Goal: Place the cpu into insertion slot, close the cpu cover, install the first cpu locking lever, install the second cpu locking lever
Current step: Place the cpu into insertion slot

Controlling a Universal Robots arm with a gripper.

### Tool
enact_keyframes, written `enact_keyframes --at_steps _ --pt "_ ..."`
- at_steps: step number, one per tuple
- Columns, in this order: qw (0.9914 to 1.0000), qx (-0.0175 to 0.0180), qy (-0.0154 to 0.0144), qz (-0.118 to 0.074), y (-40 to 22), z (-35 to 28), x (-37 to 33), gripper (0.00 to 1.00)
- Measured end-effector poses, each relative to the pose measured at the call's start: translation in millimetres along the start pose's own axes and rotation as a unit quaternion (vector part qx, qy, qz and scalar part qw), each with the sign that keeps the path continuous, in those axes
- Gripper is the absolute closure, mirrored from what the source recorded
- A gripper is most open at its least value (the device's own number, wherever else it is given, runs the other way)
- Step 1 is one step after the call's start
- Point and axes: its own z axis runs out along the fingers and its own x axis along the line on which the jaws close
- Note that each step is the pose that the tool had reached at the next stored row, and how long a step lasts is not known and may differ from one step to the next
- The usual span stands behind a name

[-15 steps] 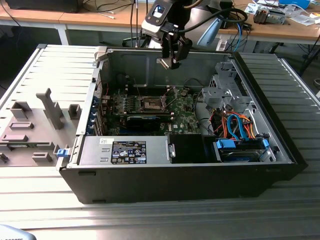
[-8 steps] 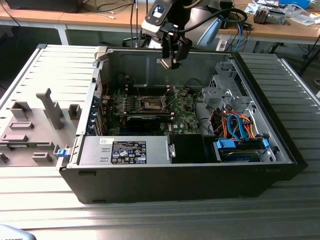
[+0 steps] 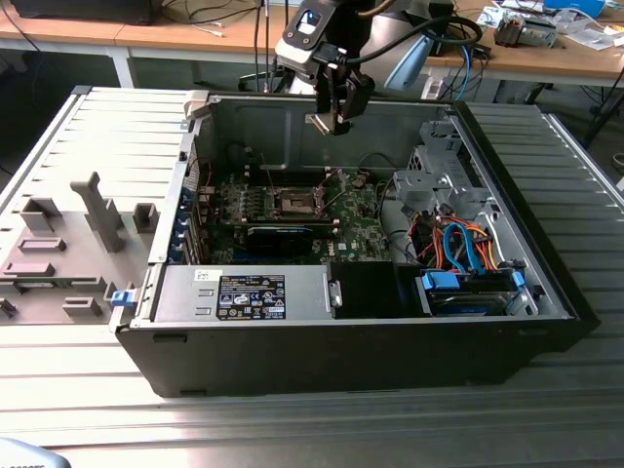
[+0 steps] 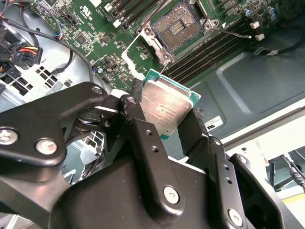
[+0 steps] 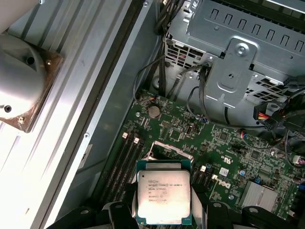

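Cpu (image 4: pixel 167 107) in jaws above slot (image 4: pixel 183 26)

The chip (image 5: pixel 163 195) has a dull silvery-grey top with fine dark print and a green edge. The gripper (image 4: pixel 166 118) is matte black, dotted with bright steel screws. The circuit board (image 3: pixel 361 229) is deep green, speckled with small silver and black parts. Its socket (image 4: pixel 183 28) is dark in the middle with a shiny metal rim. The computer case (image 3: pixel 341 361) is black outside and pale grey within. Cables (image 3: pixel 458 244) at the exterior view's right run orange and blue. The table (image 3: pixel 390 429) is silvery with long ribbed stripes, and the tray (image 3: pixel 58 253) at the exterior view's left is plain grey.
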Motion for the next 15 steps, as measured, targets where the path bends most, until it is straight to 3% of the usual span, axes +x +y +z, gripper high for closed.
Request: enact_keyframes --at_steps 15 --pt "0.99997 -0.0003 -0.0005 0.007 0.0 0.0 0.0 0.45"
